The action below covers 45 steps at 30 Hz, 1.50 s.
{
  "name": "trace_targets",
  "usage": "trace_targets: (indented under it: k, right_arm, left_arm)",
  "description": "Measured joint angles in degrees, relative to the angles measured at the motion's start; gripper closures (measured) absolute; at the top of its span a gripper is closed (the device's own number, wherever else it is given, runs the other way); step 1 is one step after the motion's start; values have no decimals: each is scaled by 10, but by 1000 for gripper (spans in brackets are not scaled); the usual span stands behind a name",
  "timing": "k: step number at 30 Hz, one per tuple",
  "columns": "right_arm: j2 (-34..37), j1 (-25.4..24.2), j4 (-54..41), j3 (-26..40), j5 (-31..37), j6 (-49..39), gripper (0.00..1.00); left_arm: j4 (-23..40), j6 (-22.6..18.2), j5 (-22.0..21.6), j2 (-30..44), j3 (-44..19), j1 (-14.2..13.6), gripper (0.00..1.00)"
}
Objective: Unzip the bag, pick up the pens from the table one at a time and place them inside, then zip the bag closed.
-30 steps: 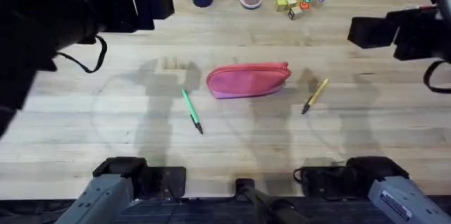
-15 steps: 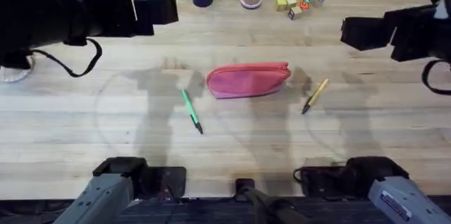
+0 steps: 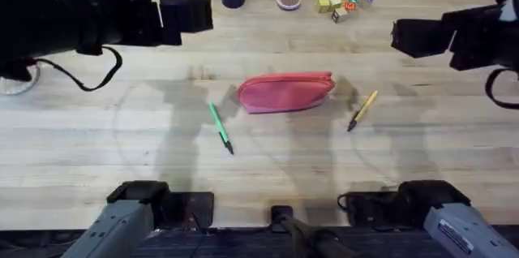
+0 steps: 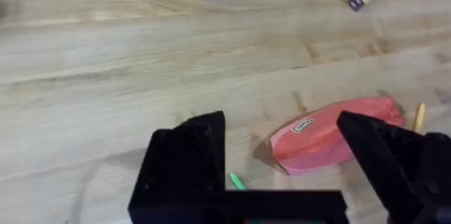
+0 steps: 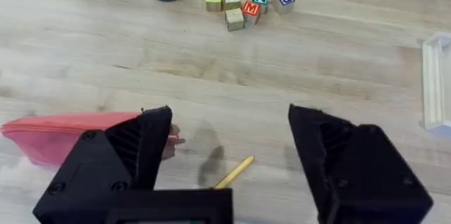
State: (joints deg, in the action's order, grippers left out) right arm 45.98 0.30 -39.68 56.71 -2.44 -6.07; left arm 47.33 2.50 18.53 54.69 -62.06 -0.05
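Pink-red fabric pouch (image 3: 285, 92) unmoved, still zipped on pale plank worktop (image 3: 268, 169); left hand (image 4: 282, 146) nearer, right hand (image 5: 229, 143) steady, both spread, empty.

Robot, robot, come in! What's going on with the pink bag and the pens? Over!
Both grippers open, empty, high above table. Bag zipped; green pen, yellow pen beside it. Nothing blocking.
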Motion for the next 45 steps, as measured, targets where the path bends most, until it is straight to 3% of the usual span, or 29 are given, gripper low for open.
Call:
trace_targets:
  k: [8,14,18,26,29,35,36,37,45]
  right_arm:
    - [0,0,0,0,0,0,5]
    - [0,0,0,0,0,0,5]
    - [0,0,0,0,0,0,5]
    - [0,0,0,0,0,0,5]
    - [0,0,0,0,0,0,5]
    - [0,0,0,0,0,0,5]
    - [0,0,0,0,0,0,5]
    - [0,0,0,0,0,0,5]
    - [0,0,0,0,0,0,5]
  left_arm:
    - [5,-99,101,0,0,0,7]
    - [45,-171,172,0,0,0,7]
    - [46,-189,182,0,0,0,7]
    - [61,-212,158,0,0,0,6]
    - [97,-279,155,0,0,0,7]
    - [173,-476,157,0,0,0,7]
    - [176,-551,173,0,0,0,7]
    - [176,-593,184,2,0,0,7]
    - [171,-631,193,55,0,0,7]
